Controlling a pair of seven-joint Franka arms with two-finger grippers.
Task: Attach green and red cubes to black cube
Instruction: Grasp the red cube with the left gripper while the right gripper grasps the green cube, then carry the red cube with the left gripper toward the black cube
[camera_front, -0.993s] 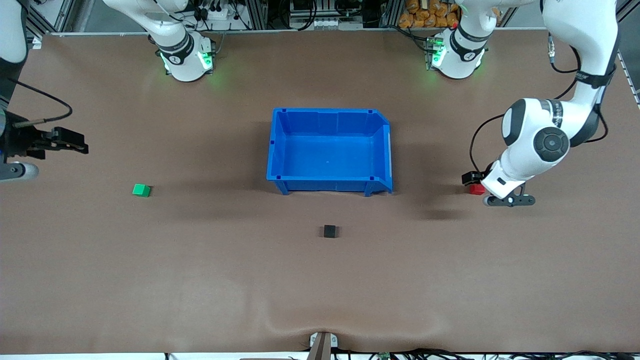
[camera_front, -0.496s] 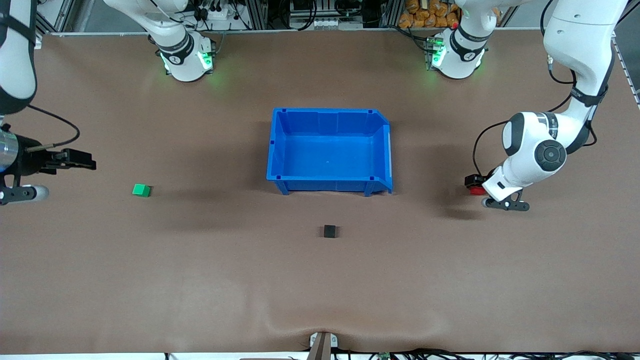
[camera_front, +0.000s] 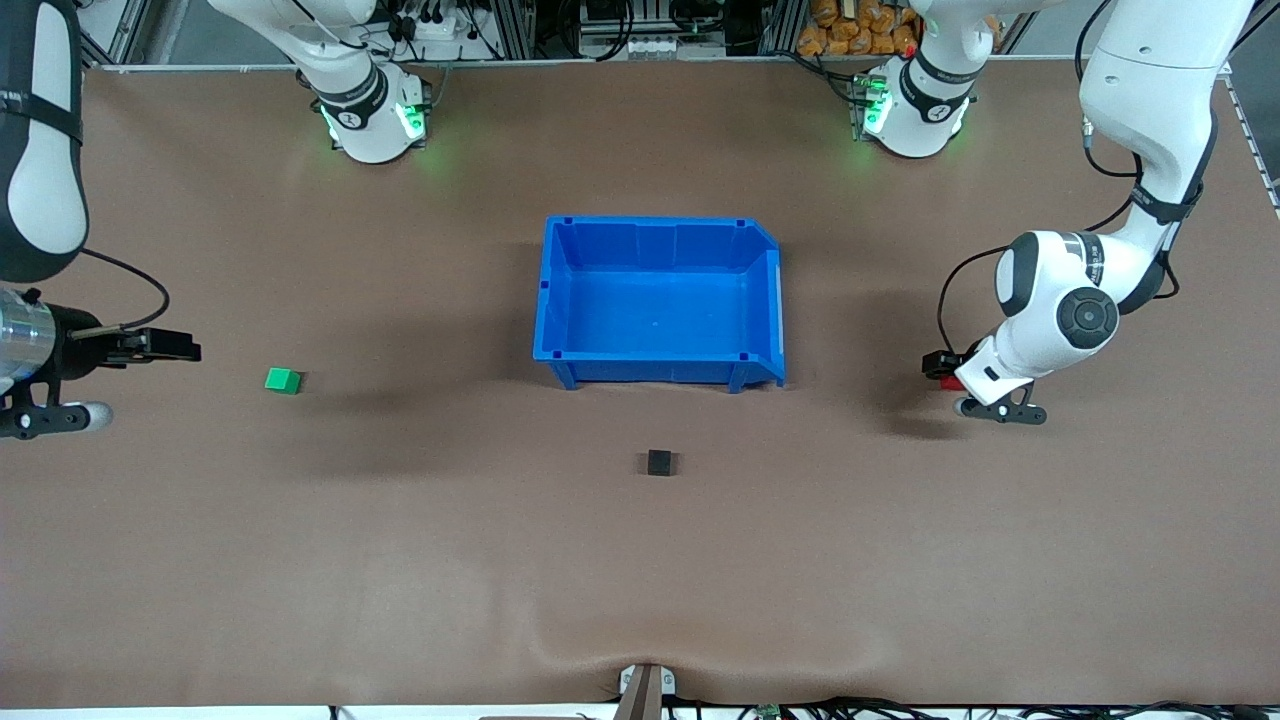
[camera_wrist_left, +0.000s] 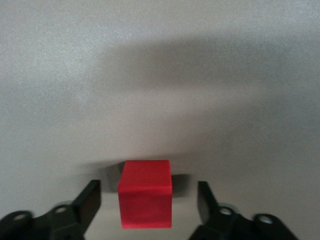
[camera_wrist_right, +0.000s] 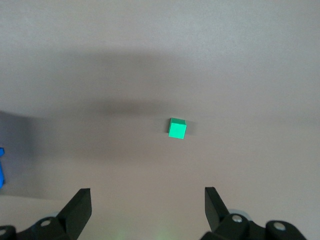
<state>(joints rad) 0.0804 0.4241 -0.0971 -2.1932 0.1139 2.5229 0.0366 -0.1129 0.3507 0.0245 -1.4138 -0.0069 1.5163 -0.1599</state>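
The red cube (camera_wrist_left: 146, 200) sits on the table between the open fingers of my left gripper (camera_wrist_left: 148, 192), with a gap on each side. In the front view the left gripper (camera_front: 943, 372) hides most of the red cube (camera_front: 951, 382). The green cube (camera_front: 283, 380) lies toward the right arm's end of the table. My right gripper (camera_front: 185, 349) is open and empty, over the table short of the green cube (camera_wrist_right: 177, 128). Its own view shows its fingers (camera_wrist_right: 80, 205) spread wide. The black cube (camera_front: 659, 462) sits alone, nearer the front camera than the bin.
A blue bin (camera_front: 556, 300), empty, stands mid-table between the two arms. The brown table top (camera_front: 400, 560) has a small bracket at its front edge.
My left gripper has come down around the red cube. My right gripper has moved across the table toward the green cube. The cubes have not moved.
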